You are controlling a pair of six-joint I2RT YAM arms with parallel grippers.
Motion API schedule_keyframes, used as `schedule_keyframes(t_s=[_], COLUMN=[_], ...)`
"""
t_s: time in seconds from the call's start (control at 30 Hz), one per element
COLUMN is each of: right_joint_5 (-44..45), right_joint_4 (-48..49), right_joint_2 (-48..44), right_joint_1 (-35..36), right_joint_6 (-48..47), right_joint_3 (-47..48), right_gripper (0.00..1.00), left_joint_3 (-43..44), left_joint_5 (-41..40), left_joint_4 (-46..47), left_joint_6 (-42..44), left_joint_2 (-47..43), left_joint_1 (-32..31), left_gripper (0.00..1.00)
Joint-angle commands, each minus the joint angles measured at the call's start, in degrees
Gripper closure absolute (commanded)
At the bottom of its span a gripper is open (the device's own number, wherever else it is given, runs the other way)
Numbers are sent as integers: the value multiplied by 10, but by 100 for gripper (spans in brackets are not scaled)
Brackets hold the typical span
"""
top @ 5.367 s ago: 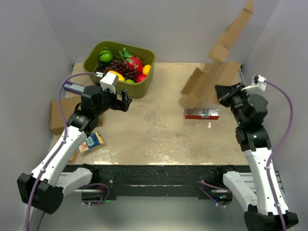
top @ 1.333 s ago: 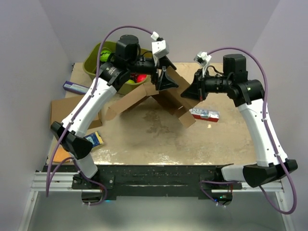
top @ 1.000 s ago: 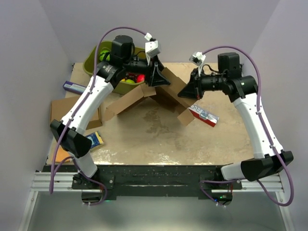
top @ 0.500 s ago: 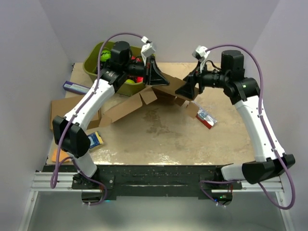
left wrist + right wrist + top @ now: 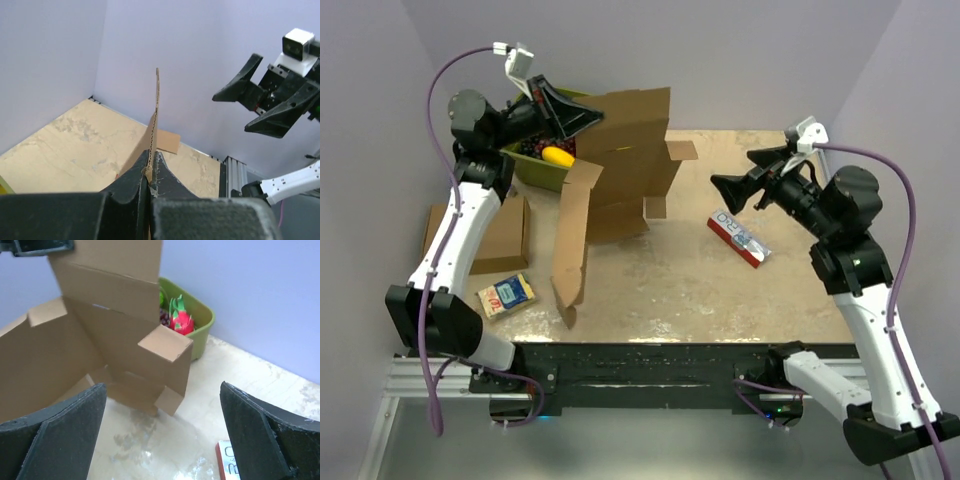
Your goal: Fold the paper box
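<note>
The paper box (image 5: 625, 160) is an unfolded brown die-cut sheet standing almost upright at the back of the table, with one long flap (image 5: 570, 255) hanging toward the front. My left gripper (image 5: 596, 116) is raised and shut on the sheet's top left edge. In the left wrist view the paper box (image 5: 156, 105) runs edge-on up from the closed left gripper (image 5: 150, 169). My right gripper (image 5: 732, 172) hangs open to the right of the sheet, apart from it. In the right wrist view the right gripper (image 5: 161, 387) is wide open and the paper box (image 5: 115, 315) lies beyond it.
A green tub of fruit (image 5: 532, 168) stands behind the sheet at the back left; it also shows as the green tub (image 5: 202, 315). Another flat cardboard box (image 5: 490, 235) lies at the left edge, a small packet (image 5: 508, 295) before it. A red carton (image 5: 740, 238) lies right of centre.
My left gripper has shut on the sheet and lifted it up and to the left until it stands. My right gripper has opened, let go and drawn back to the right.
</note>
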Motion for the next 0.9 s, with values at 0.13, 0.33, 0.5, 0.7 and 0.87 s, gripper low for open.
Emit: schedule_keyframes(t_s=[0.13, 0.33, 0.5, 0.7, 0.87], right_joint_5=[35, -13, -62, -97, -121], right_joint_4=[195, 347, 418, 542, 606], right_joint_2=[-12, 20, 101, 151, 192], right_joint_1=[0, 0, 0, 0, 0], right_joint_6=[99, 29, -10, -38, -62], right_joint_3=[-191, -276, -268, -270, -259], right_gripper=[4, 4, 14, 14, 14], left_joint_3=[-54, -64, -76, -98, -115], left_joint_5=[-9, 0, 5, 6, 14], left_joint_4=[105, 125, 115, 139, 178], left_joint_6=[-117, -148, -155, -189, -227], left_joint_2=[-33, -41, -56, -77, -88], left_joint_1=[32, 40, 44, 51, 53], left_gripper=[100, 100, 100, 100, 100])
